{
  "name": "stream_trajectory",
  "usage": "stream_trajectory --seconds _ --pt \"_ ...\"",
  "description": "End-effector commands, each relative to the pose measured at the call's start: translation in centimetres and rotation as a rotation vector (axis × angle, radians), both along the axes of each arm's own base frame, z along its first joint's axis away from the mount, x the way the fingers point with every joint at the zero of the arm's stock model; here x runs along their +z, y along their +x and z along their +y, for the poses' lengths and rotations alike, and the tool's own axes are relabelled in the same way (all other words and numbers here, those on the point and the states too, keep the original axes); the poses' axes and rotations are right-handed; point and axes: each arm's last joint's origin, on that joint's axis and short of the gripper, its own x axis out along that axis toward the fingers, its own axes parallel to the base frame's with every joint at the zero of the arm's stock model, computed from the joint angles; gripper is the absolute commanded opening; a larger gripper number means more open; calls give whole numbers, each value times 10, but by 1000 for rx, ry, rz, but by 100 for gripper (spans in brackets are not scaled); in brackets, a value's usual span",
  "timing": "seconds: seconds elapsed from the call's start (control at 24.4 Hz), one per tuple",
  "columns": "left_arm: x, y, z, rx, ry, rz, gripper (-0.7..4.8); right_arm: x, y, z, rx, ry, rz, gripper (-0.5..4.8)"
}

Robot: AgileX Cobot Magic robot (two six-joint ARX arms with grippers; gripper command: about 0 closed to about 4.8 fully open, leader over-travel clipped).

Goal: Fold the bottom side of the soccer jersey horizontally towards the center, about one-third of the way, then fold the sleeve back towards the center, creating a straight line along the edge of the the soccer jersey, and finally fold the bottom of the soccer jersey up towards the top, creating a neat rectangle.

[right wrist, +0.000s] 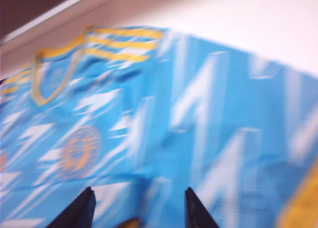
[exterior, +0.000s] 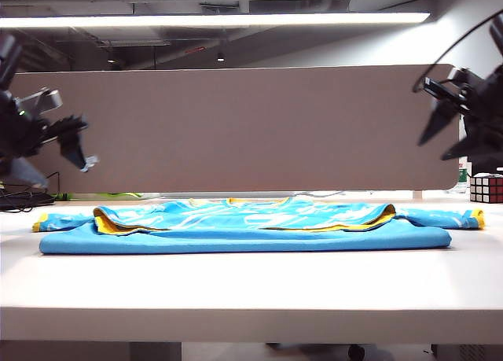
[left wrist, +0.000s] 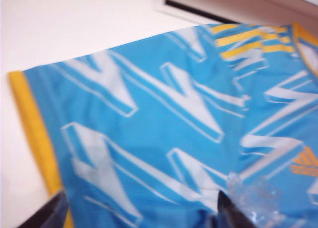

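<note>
In the exterior view the soccer jersey lies flat across the middle of the white table, its near edge folded over in plain blue. The left gripper hangs at the left edge and the right gripper at the upper right, both well above the shirt with jaws spread and empty. A Rubik's cube sits at the far right.

In the left wrist view the left gripper, open, hovers above the soccer jersey; an orange logo is too blurred to read.

In the right wrist view the right gripper, open, hovers above the soccer jersey; its round crest is illegible.

Low frontal exterior; wrists overhead, close.
</note>
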Motion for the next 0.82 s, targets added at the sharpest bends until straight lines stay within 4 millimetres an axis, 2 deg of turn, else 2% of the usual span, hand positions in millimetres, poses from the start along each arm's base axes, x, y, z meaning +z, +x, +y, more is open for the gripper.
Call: stream_trajectory --seconds 0.04,0.12,0.29,0.41,0.61,0.82 --pt "-7 7 11 17 -12 25 384 -3 -1 -17 -59 -55 15 246" --pt "-11 11 15 13 -18 31 407 -9 -1 -24 -74 -75 27 257" --pt "-20 21 16 10 -23 43 406 -21 -1 -39 -111 -91 61 257" --pt "-35 34 15 -6 -45 88 404 -51 3 -49 -111 -65 138 267" --pt "-48 36 16 17 -27 116 404 -77 7 -47 -82 -32 193 277" --pt "-66 38 16 11 -41 158 393 -92 10 -43 -69 -25 229 276"
